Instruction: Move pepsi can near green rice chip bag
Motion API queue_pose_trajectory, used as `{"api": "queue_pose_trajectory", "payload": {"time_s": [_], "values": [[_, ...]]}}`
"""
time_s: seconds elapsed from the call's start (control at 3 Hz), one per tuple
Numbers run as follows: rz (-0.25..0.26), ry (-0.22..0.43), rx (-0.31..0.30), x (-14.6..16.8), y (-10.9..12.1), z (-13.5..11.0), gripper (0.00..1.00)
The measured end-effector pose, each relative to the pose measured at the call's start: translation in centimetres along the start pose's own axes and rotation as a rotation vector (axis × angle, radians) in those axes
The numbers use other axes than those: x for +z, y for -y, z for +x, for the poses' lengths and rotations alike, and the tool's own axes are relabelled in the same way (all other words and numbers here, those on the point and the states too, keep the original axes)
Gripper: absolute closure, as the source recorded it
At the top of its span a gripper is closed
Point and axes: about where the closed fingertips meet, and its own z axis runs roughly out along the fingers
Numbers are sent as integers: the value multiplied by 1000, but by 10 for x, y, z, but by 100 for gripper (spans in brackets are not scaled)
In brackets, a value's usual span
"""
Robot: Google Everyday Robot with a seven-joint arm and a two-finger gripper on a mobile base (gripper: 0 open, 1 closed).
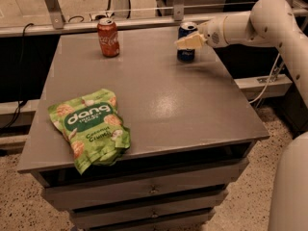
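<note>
The pepsi can (186, 55), dark blue with a silver top, stands upright at the far right of the grey table (159, 100). My gripper (187, 41) reaches in from the right on the white arm (250, 25) and sits at the can's upper half, its cream tip crossing the front of the can. The can rests on the table. The green rice chip bag (91, 126), bright green with white "dang" lettering, lies flat at the front left corner, far from the can.
A red-orange cola can (108, 37) stands upright at the far left of the table. A metal rail (144, 20) runs behind the table. Drawers (154, 189) sit under the tabletop. The table's right edge is near my arm.
</note>
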Motion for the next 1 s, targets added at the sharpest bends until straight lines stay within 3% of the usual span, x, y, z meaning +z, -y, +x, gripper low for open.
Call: {"api": "queue_pose_trajectory", "payload": {"time_s": [0.67, 1.0], "values": [[-17, 12, -33, -42, -16, -11, 85], [-20, 11, -33, -41, -18, -11, 100]]}}
